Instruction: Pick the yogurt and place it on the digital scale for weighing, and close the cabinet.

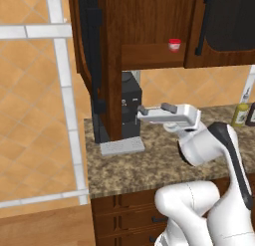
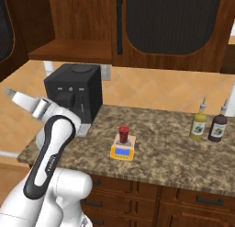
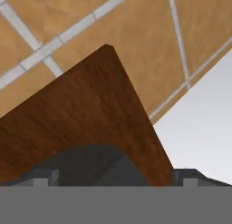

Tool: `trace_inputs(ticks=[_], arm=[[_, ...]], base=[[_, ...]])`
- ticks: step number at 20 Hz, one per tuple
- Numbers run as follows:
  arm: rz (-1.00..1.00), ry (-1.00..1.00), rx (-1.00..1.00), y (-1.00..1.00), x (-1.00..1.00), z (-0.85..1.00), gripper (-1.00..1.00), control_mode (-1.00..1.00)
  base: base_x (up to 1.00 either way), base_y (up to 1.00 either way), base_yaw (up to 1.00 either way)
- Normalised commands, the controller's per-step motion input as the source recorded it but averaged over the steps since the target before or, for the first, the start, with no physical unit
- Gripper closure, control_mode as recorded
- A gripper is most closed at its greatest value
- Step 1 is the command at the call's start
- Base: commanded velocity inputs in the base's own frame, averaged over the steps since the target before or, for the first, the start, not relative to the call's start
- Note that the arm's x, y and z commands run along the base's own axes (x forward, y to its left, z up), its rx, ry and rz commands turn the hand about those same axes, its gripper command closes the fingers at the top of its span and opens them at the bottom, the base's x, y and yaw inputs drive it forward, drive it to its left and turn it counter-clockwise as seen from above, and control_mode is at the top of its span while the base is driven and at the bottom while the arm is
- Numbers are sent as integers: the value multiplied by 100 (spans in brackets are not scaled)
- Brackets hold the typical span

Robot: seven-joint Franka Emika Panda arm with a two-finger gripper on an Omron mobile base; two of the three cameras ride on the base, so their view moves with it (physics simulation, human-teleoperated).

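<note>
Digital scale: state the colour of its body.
Yellow-orange digital scale, blue display; right base view shows it best.

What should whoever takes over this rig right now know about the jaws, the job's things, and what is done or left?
Gripper: jaws spread, holding nothing, stretched out beside the swung-out cabinet door, in front of the coffee machine.
Yogurt: upright on the digital scale on the counter, so placing looks done.
Cabinet: left door open, shelf exposed; a red-and-white cup sits on the shelf.
Left: push the open door shut.
</note>
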Motion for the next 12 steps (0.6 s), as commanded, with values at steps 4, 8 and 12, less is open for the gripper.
trace_inputs(ticks=[4,8,12], arm=[[-3,-13,20,99,-44,-91,-100,-100],[-8,-4,2,100,-9,-68,-100,-100],[-8,0,0,100,0,-76,-100,-100]], base=[[0,0,0],[0,0,0],[0,0,0]])
